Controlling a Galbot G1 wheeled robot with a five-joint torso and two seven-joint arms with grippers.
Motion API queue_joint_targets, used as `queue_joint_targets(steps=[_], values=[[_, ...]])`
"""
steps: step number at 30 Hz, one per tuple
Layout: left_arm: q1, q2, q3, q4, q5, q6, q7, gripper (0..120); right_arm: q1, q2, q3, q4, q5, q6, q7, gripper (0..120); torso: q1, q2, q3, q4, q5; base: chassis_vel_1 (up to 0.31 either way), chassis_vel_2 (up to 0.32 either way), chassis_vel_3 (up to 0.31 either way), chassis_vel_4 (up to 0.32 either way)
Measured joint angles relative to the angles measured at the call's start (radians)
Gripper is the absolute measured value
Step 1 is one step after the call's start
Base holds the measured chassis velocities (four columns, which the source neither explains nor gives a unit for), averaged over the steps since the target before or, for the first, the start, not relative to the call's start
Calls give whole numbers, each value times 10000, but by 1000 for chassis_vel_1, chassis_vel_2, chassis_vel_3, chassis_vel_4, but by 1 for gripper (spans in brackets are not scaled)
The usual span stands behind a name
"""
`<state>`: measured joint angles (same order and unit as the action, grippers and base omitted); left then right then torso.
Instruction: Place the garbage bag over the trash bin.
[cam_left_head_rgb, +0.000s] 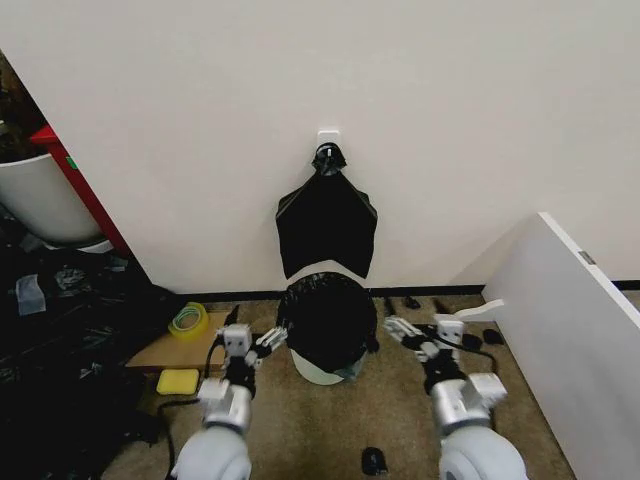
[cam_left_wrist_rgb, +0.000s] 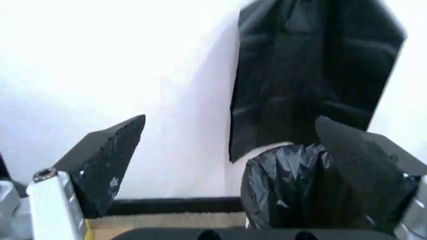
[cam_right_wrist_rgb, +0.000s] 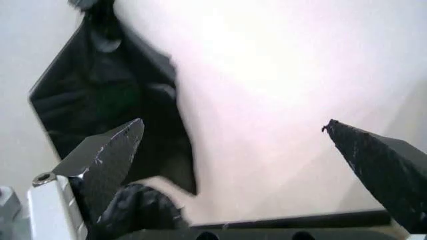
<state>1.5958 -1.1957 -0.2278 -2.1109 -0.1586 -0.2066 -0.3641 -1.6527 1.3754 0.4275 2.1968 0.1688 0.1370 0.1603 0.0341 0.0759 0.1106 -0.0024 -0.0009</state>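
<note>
Against the plain white wall, on brown carpet, the round white plastic trash bin (cam_left_head_rgb: 322, 370) stands between both pincers, its mouth already wrapped in the thin glossy black garbage bag (cam_left_head_rgb: 326, 318). Left pincer (cam_left_head_rgb: 266, 343) sits just beside the rim, jaws spread; right pincer (cam_left_head_rgb: 405, 333) — also spread — stands slightly farther off. Left wrist view shows the crinkled bag (cam_left_wrist_rgb: 287, 187) close ahead — right wrist view catches its edge.

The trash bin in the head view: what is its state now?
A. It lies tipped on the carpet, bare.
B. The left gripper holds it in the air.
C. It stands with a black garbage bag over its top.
C: the garbage bag drapes the trash bin, whose white base shows below; the left gripper and right gripper are open beside it.
</note>
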Motion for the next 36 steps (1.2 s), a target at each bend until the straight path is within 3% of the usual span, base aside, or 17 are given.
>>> queue_joint_targets(steps=[1, 3, 7, 11, 19, 36], values=[[506, -207, -336, -240, 260, -367, 169, 100, -524, 188, 178, 35, -377, 571, -216, 100, 0, 0, 1, -2, 3, 0, 0, 0, 0], [614, -262, -436, -298, 297, -467, 227, 100, -645, 237, 204, 50, -492, 703, -259, 100, 0, 0, 0, -3, 3, 0, 0, 0, 0], [1609, -751, -1336, -819, 383, -1726, 988, 100, -1661, 751, 144, 118, -1712, 1947, -439, 100, -1, 0, 0, -3, 2, 0, 0, 0, 0], [2220, -976, -1615, -1074, 739, -2130, 1053, 100, -1995, 975, 39, 158, -2389, 2501, -355, 100, -1, 0, 1, -1, 3, 0, 0, 0, 0], [2870, -1192, -1581, -1235, 1394, -2477, 1026, 100, -2159, 1167, -297, 465, -2625, 2420, -225, 100, 0, 0, 1, -1, 3, 0, 0, 0, 0], [2909, -1339, -1411, -1065, 1712, -2312, 693, 100, -2254, 1115, -264, 498, -2219, 2216, -130, 100, 1, 0, 2, -1, 4, 0, 0, 0, 0]])
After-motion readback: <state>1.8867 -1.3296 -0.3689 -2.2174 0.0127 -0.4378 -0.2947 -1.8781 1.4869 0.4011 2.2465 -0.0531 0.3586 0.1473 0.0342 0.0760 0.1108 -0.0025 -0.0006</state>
